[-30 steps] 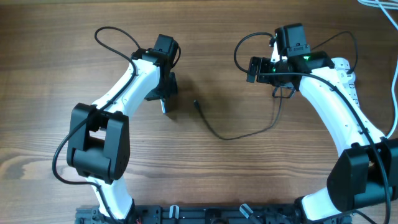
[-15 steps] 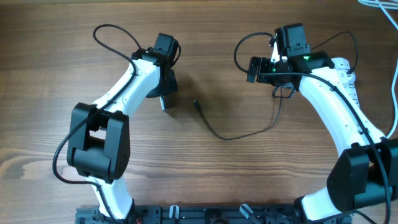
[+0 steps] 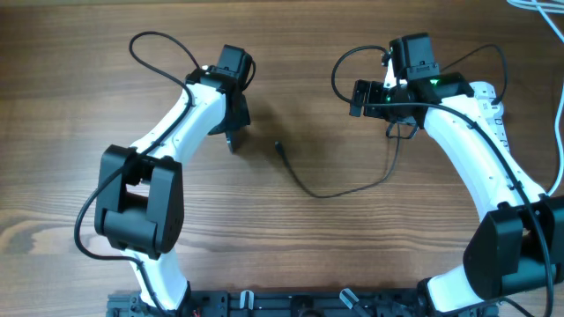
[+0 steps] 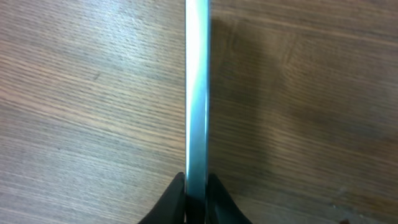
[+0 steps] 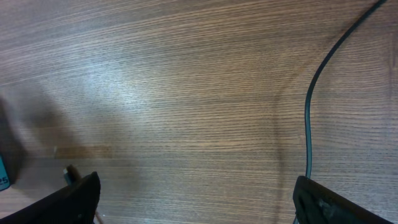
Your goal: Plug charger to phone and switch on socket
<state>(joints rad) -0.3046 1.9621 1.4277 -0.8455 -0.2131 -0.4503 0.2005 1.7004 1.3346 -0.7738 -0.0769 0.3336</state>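
My left gripper [image 3: 233,128] is shut on the phone [image 4: 197,93] and holds it on edge above the table. In the left wrist view I see only its thin teal-white edge between my fingertips [image 4: 178,186]. The charger [image 3: 322,192], a thin black cable, lies in a curve on the table. Its dark plug tip [image 3: 278,148] lies just right of the phone. My right gripper [image 3: 357,97] is open and empty above bare wood, with the cable [image 5: 309,112] beside its right finger. The socket [image 3: 500,123] shows only in part, under the right arm.
White cords [image 3: 533,11] run off the far right corner. The arms' own black cables loop above each wrist. The wooden table [image 3: 291,255] stretches to the front between the two arm bases.
My left gripper has moved slightly toward the far side with the phone in it. The right arm and the cable have not moved.
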